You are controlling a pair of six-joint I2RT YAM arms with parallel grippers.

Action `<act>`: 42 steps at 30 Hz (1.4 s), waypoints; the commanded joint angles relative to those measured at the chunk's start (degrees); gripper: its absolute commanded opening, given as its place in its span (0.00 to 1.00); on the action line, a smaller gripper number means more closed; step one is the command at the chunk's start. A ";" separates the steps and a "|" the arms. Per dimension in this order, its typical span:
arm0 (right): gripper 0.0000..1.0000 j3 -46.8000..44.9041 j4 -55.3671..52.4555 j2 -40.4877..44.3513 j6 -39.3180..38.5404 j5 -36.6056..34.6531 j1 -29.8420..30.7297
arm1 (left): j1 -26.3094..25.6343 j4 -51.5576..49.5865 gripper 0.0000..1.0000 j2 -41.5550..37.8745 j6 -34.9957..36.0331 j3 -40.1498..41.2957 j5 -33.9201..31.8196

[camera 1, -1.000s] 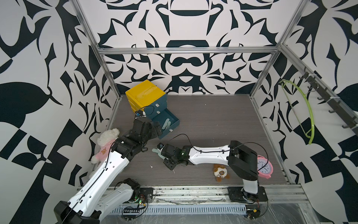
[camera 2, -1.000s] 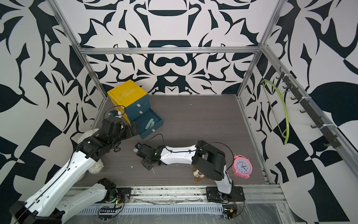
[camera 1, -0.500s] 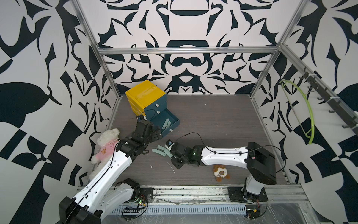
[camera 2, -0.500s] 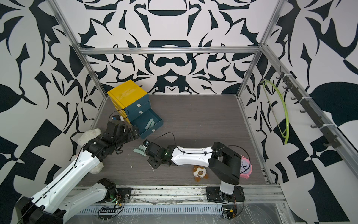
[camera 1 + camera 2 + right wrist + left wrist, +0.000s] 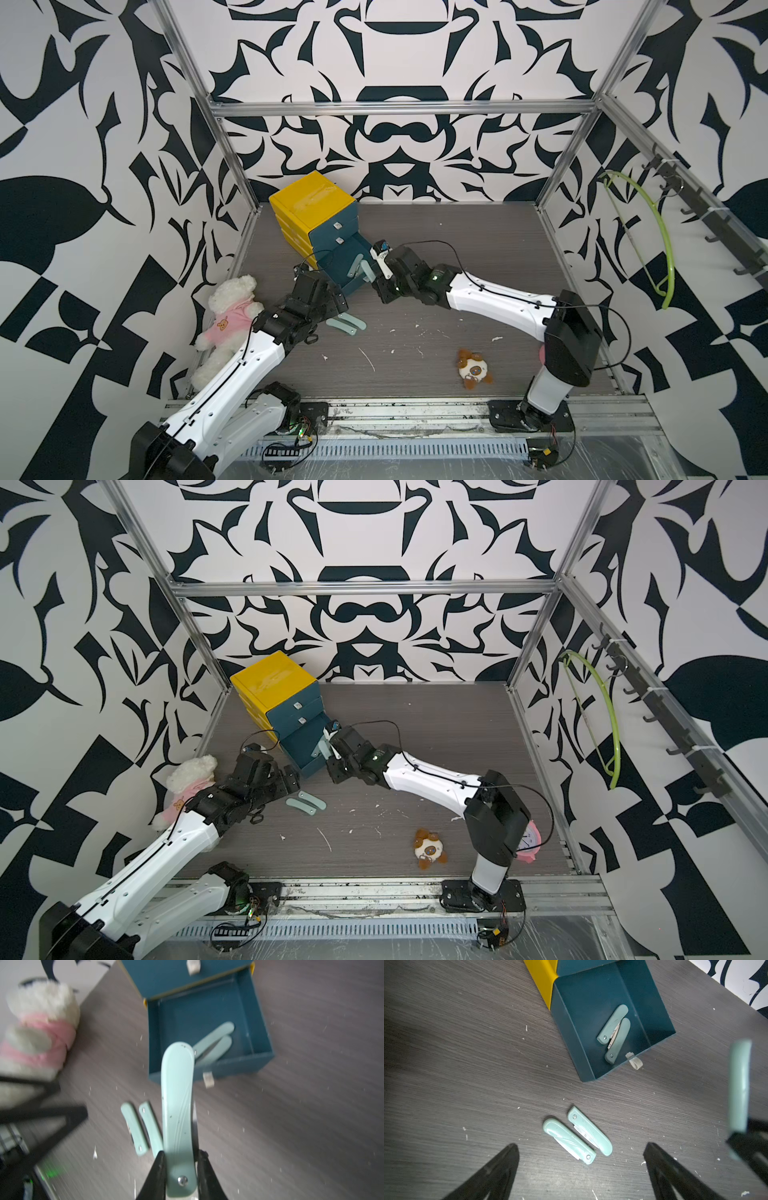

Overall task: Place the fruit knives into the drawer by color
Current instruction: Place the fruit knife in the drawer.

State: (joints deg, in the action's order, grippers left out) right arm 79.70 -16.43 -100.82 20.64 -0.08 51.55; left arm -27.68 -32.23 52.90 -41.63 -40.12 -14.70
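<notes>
Mint knife (image 5: 177, 1109) pinched in R pincer (image 5: 181, 1154) — near drawer (image 5: 234, 1067).

No readable text or numbers appear, though the half-hidden pink clock (image 5: 528, 846) may carry some.

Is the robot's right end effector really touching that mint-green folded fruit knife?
Touching. The right wrist view shows the right end effector shut on the mint-green folded fruit knife, both black fingers pressed against its rivet end.

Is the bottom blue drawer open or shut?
Open: the bottom drawer sticks out from the yellow cabinet, and two mint knives lie inside it.
</notes>
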 commanded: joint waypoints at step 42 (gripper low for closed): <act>0.42 8.38 5.09 -4.32 10.91 8.53 -6.00 | 0.26 2.32 0.99 3.67 0.38 1.37 7.44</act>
State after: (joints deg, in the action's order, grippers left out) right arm 91.94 -14.41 -110.15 32.16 9.65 44.51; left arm -27.64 -29.89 55.88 -42.52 -37.82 -8.03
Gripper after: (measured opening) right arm 0.425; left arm 0.992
